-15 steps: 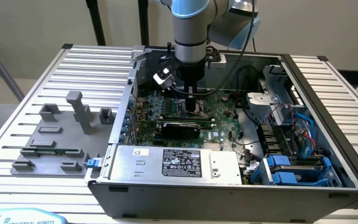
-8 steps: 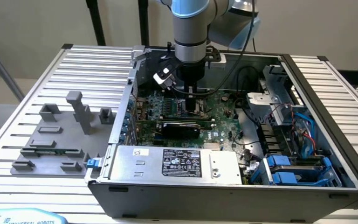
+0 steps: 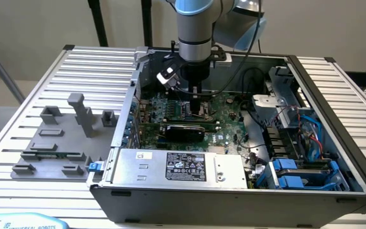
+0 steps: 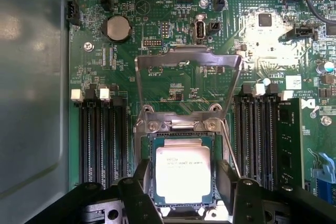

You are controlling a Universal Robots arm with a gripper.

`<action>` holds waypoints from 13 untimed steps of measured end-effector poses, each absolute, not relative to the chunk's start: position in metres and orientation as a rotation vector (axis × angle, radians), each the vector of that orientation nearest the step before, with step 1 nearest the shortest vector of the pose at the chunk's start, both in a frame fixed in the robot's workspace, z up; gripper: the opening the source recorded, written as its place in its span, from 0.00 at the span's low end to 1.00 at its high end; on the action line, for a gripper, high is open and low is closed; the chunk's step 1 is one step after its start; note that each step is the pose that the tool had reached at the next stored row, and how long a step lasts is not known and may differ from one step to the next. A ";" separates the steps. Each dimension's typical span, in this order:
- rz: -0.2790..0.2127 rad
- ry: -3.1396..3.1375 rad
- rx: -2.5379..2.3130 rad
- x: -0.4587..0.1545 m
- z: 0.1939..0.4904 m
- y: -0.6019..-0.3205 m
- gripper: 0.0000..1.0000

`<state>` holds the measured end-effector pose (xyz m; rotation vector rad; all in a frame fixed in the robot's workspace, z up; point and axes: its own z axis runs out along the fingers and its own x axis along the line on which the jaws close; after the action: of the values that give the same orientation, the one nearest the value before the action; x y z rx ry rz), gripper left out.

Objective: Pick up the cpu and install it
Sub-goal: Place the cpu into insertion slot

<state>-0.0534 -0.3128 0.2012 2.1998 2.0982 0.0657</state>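
cpu [image 4: 183,173], small flat square chip with silvery-beige metal top, lying in metal-framed black square socket [image 4: 157,126], hinged steel plate [image 4: 189,56] standing raised, on green motherboard [image 4: 173,90] inside open grey computer case [image 3: 328,102], black gripper [image 4: 184,182] hovering above, fingers [image 4: 140,179] closed on the cpu from either side.

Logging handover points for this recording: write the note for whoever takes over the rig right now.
Gripper: closed on the cpu, low over the motherboard, its fingers on either side of the cpu and holding it.
Cpu: lying flat in the socket, inside the open computer case.
Done: the cpu is set in the socket and looks level.
Left: the metal load frame stands swung open, so the cpu is not clamped down.
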 end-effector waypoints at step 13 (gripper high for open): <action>0.069 2.100 2.201 -0.054 0.215 -0.315 0.62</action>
<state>-0.0537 -0.3147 0.2147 2.2009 2.1003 0.0693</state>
